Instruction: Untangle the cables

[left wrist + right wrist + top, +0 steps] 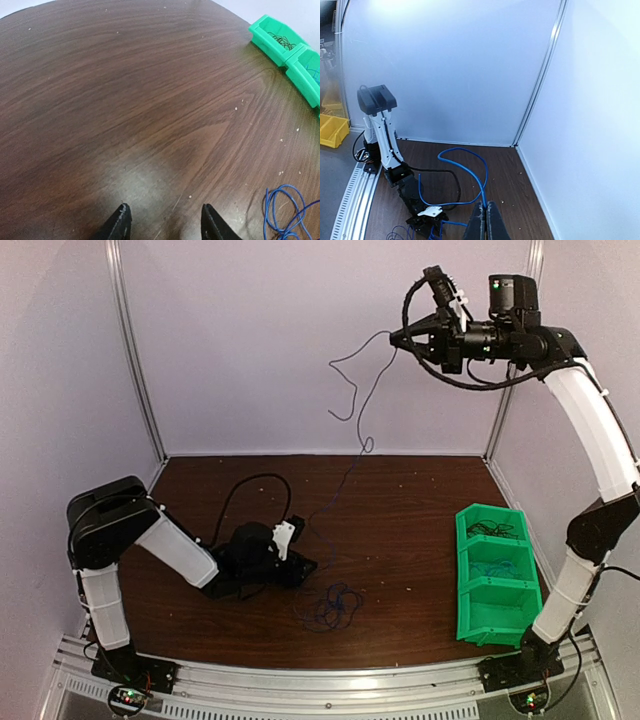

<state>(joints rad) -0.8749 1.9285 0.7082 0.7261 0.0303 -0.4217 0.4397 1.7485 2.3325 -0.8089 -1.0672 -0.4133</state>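
My right gripper [398, 338] is raised high near the back wall, shut on a thin blue cable [465, 156]. That cable [366, 444] hangs in loose curves down to a small tangle of blue and black cables [332, 606] on the table. My left gripper [308, 565] sits low over the table just left of the tangle. In the left wrist view its fingers [120, 223] stand apart with only bare wood between them. Blue loops of the tangle [286, 211] lie to their lower right, not touching them.
A green bin [497, 575] with three compartments stands at the table's right side, thin cables lying in it; it also shows in the left wrist view [286, 49]. White walls close the back and sides. A thick black arm cable [243, 490] arcs over the left arm.
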